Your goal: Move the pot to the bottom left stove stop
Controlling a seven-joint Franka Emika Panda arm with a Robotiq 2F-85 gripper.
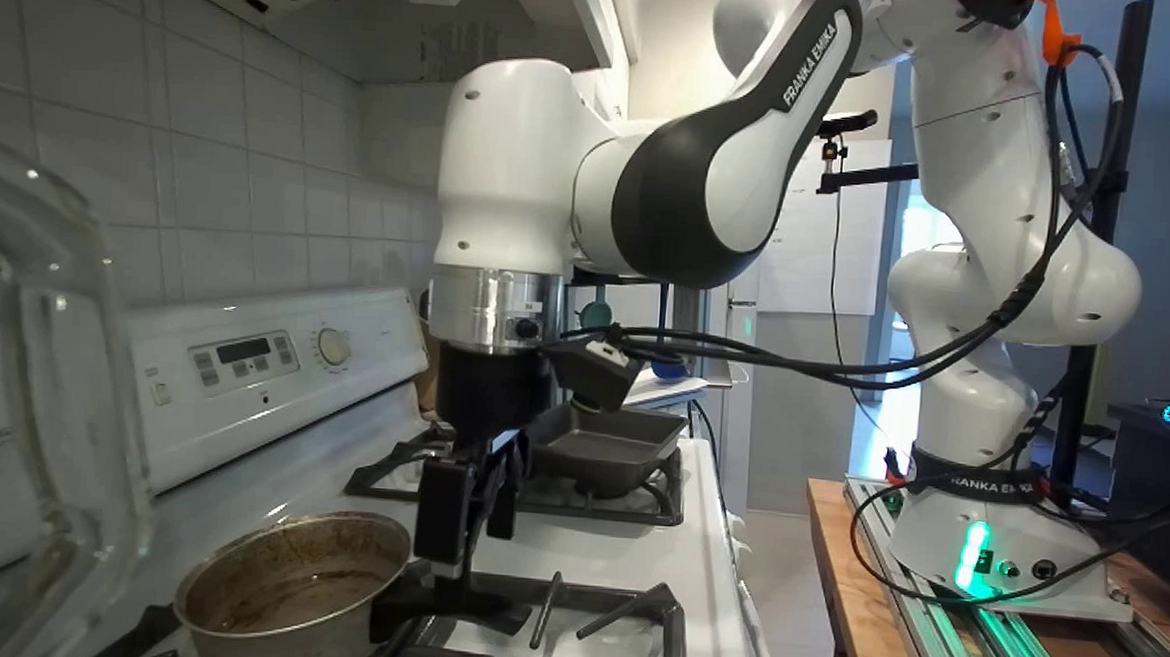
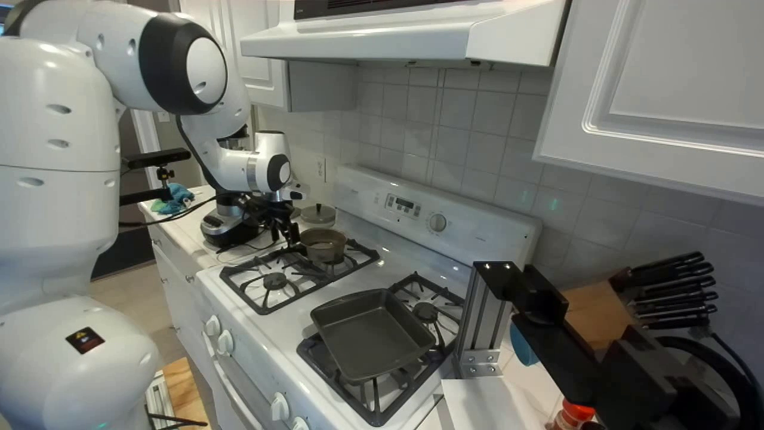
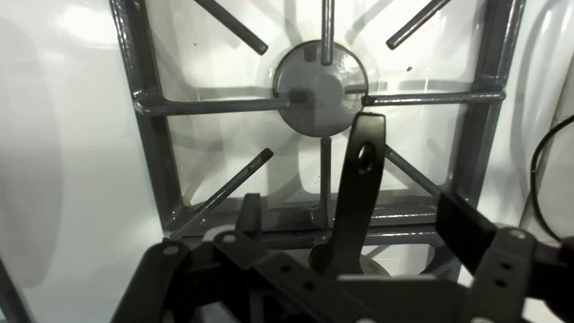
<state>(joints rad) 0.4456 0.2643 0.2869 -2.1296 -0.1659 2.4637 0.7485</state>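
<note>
The steel pot, brownish inside, sits on the back left burner, and its dark handle points toward the front of the range. In an exterior view the same pot is at the far end of the stove. My gripper stands open over the handle, one finger to each side with gaps between. Most of the pot's body is hidden below the gripper in the wrist view. The bottom left stove stop bears nothing; its burner cap lies just beyond the handle's tip.
A flat dark rectangular pan rests on the right-hand burners. Behind the burners rises the control panel; a hood overhangs. A lidded pot and a machine stand beyond the stove. A clear glass object is close to the camera.
</note>
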